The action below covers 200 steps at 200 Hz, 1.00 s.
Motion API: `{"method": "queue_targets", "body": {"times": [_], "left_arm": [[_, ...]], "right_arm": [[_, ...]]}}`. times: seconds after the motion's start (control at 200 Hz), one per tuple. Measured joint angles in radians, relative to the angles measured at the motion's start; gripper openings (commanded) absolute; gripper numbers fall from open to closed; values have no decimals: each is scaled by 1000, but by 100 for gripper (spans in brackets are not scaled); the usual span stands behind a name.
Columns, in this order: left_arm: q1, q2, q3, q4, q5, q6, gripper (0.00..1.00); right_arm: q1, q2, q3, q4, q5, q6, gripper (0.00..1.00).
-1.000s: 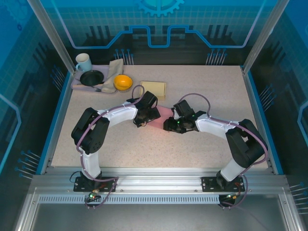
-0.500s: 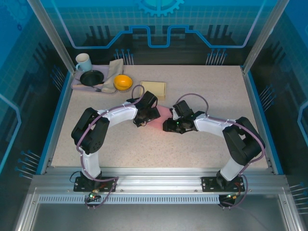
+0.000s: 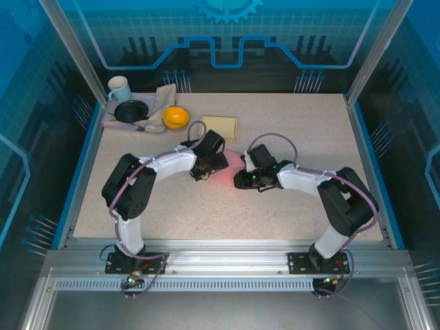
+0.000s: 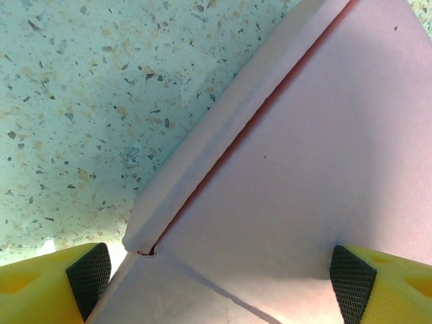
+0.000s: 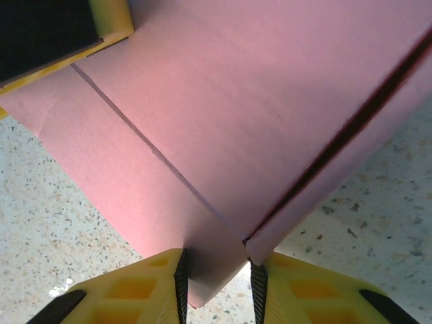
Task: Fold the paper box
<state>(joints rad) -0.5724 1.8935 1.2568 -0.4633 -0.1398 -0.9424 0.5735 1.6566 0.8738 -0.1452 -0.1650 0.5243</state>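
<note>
Right wrist: box (image 5: 236, 101) corner pinched by right gripper (image 5: 217, 277).
Left gripper (image 4: 219, 280) held wide apart over box, on table (image 4: 67, 101).

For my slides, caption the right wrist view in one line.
Right gripper pinching a folded corner of the pink paper box on the speckled table.
</note>
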Motion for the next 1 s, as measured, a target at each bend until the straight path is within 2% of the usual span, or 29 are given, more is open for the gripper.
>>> {"method": "queue_targets", "body": {"times": [0.54, 1.0], "left_arm": [[0, 5, -4, 24, -21, 18, 90], [0, 24, 4, 61, -11, 25, 86]], "right_arm": [[1, -7, -3, 16, 108, -167, 31], [2, -8, -18, 59, 185, -213, 29]]}}
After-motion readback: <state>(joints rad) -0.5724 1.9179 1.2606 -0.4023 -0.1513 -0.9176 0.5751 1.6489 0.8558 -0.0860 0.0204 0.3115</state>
